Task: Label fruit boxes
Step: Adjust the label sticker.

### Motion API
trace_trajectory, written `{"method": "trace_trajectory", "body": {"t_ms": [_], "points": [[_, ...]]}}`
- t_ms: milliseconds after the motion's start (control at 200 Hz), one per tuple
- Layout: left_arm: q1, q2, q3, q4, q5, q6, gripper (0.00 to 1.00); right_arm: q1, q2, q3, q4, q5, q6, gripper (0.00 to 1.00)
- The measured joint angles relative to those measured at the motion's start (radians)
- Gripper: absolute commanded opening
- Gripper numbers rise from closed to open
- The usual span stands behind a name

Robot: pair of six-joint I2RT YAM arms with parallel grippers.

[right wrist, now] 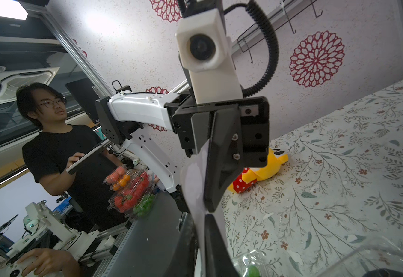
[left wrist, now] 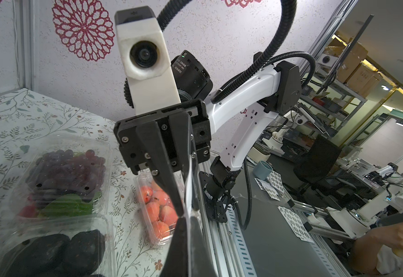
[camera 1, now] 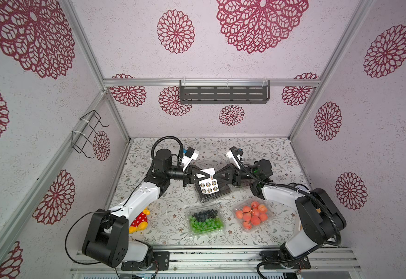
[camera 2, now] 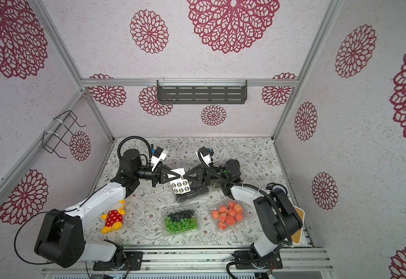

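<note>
Both top views show the white sticker sheet [camera 1: 208, 186] [camera 2: 181, 187] hanging above the black-fruit box [camera 1: 210, 198]. My left gripper [camera 1: 211, 176] [camera 2: 182, 177] is shut on the sheet's upper edge. My right gripper [camera 1: 217, 175] [camera 2: 188, 178] meets it tip to tip, with its fingers close on the same sheet. The sheet runs edge-on between the jaws in the left wrist view [left wrist: 186, 215] and in the right wrist view [right wrist: 204, 214]. The green-and-blue box [camera 1: 205, 221] and the orange-red box [camera 1: 252, 215] sit near the front. The dark purple box [left wrist: 68, 167] lies beside the black-fruit box [left wrist: 59, 249].
A yellow plush toy in a red dotted dress [camera 1: 139, 219] lies under my left arm. A dark shelf [camera 1: 223, 93] hangs on the back wall and a wire rack [camera 1: 88, 135] on the left wall. A metal rail [camera 1: 209, 256] lines the table's front edge.
</note>
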Motion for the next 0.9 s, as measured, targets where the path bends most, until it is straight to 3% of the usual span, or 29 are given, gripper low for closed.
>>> {"method": "trace_trajectory", "body": {"t_ms": [135,275,425,550,735,901], "points": [[0.000,-0.019,-0.005,-0.029,0.000,0.010,0.00,-0.003,-0.035,0.000,-0.134,0.015,-0.098,0.17],[0.000,-0.028,-0.005,-0.048,0.000,0.027,0.00,0.007,-0.084,0.008,-0.283,0.030,-0.212,0.26],[0.000,-0.028,-0.005,-0.086,-0.003,0.044,0.00,0.023,-0.113,0.010,-0.372,0.041,-0.297,0.26],[0.000,-0.028,-0.005,-0.095,-0.004,0.048,0.00,0.035,-0.119,0.026,-0.473,0.053,-0.375,0.22],[0.000,-0.028,-0.005,-0.105,-0.006,0.052,0.00,0.045,-0.121,0.043,-0.554,0.060,-0.442,0.00],[0.000,-0.028,-0.005,-0.108,-0.008,0.053,0.00,0.045,-0.127,0.044,-0.571,0.060,-0.459,0.00]]}}
